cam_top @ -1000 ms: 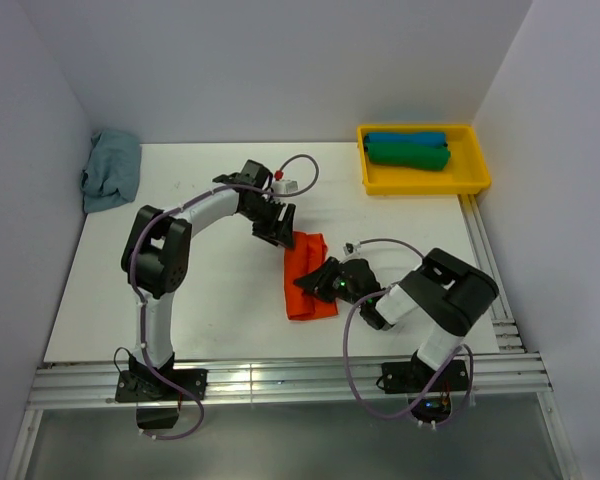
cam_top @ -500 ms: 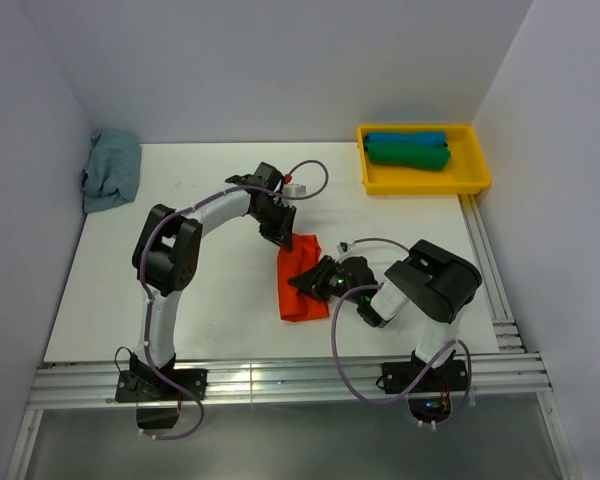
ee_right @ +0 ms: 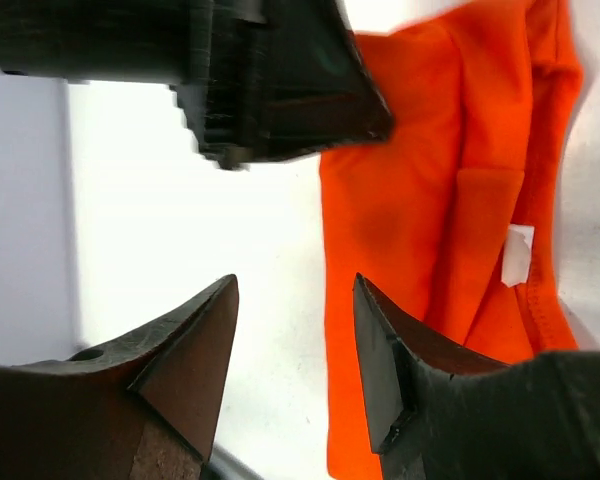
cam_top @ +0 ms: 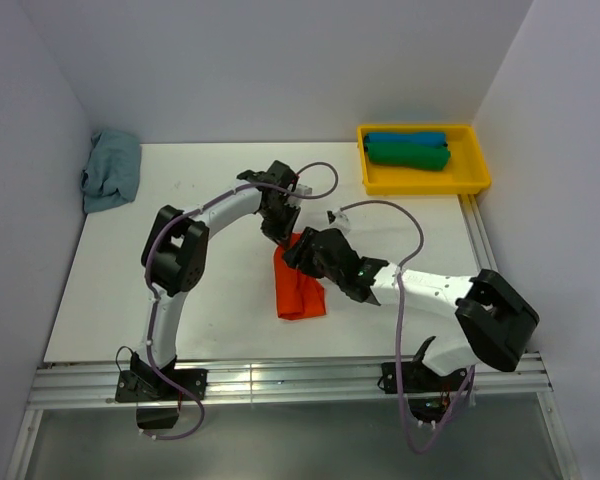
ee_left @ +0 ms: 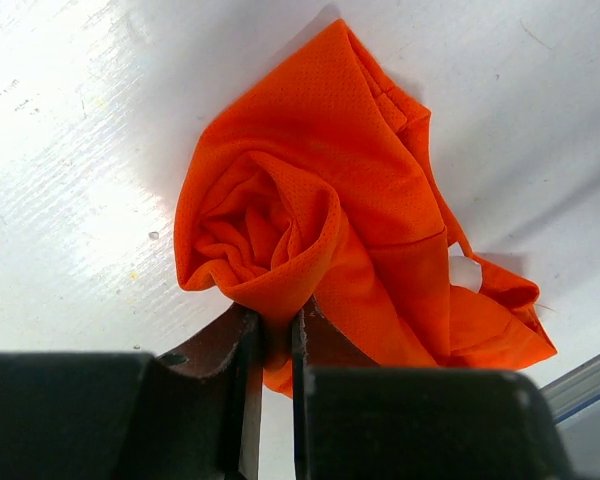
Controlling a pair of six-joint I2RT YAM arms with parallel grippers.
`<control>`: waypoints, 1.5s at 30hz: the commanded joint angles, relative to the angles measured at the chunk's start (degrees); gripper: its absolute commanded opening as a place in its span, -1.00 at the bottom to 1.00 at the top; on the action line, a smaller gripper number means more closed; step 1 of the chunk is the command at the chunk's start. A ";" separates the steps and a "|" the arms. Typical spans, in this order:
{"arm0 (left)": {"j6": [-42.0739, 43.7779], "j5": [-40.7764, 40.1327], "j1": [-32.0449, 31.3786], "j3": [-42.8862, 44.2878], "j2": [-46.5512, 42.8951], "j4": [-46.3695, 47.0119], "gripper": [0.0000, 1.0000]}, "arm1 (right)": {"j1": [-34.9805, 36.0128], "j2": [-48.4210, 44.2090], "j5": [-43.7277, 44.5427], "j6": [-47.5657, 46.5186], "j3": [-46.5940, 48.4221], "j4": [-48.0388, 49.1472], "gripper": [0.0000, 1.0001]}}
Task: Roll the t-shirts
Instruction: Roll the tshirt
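Left claw [ee_left: 271,330] pinching crumpled orange mesh t-shirt [ee_left: 330,190], right claw [ee_right: 294,290] spread

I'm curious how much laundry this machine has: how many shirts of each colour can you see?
orange shirt: 1
green shirt: 1
blue shirt: 1
grey-blue shirt: 1
Total: 4

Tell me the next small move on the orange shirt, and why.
Probably shift the open right gripper onto the cloth and pinch the rolled end beside the left gripper, which is shut on the orange t-shirt. The shirt's near half lies folded in a narrow strip.
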 commanded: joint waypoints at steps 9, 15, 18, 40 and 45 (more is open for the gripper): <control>1.73 -2.52 -1.53 5.24 2.86 -5.30 -0.82 | 10.26 13.98 25.50 -8.09 23.85 -32.68 0.11; 2.09 -2.61 -1.53 4.89 2.86 -5.65 -0.77 | 13.42 21.98 29.54 -7.92 31.86 -38.93 0.11; 2.17 -2.61 -1.53 4.98 2.69 -5.82 -0.74 | 14.65 24.45 29.90 -7.66 33.53 -40.16 0.10; 4.28 3.52 -0.65 10.69 0.50 -6.97 0.23 | 11.76 19.02 18.14 -4.93 20.54 -27.00 -0.42; 4.90 7.84 1.01 10.17 -2.49 -5.13 0.34 | 7.37 12.16 10.23 -3.35 8.77 -13.40 -0.42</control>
